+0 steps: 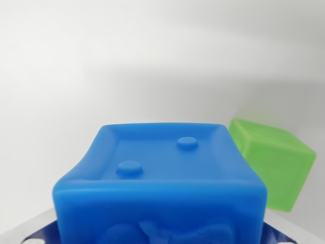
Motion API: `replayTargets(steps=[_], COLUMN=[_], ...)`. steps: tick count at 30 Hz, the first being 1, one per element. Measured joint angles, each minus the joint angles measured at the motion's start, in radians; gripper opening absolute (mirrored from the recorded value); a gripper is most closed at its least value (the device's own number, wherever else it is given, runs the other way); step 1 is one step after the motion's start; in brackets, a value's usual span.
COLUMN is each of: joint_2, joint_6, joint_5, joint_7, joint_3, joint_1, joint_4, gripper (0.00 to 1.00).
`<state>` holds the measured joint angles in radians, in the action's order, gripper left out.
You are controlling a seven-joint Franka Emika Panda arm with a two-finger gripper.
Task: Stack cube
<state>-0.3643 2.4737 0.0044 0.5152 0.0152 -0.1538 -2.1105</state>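
Nearest to my wrist camera, a blue cube is filling the lower middle of the wrist view, slightly out of focus. Its upper face is showing a sunken panel with two round raised studs, and some raised relief is showing on the face turned toward me. Dark blue shapes with pale dots are peeking out at both lower corners beside it; I cannot tell what they are. My own fingers are not showing, so I cannot tell whether my jaws are spread or pinching. Farther back, toward the wrist view's right, a green cube is sitting tilted on the white surface, partly hidden behind the blue one.
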Motion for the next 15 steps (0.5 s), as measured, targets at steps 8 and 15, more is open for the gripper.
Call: replayTargets(steps=[8,15], joint_2=[0.006,0.012], joint_6=[-0.001,-0.003], joint_5=[0.003,0.005], joint_7=[-0.001,-0.001], joint_3=[0.007,0.012], joint_1=[-0.021,-0.039], joint_4=[-0.004,-0.007], gripper=[0.0,0.0])
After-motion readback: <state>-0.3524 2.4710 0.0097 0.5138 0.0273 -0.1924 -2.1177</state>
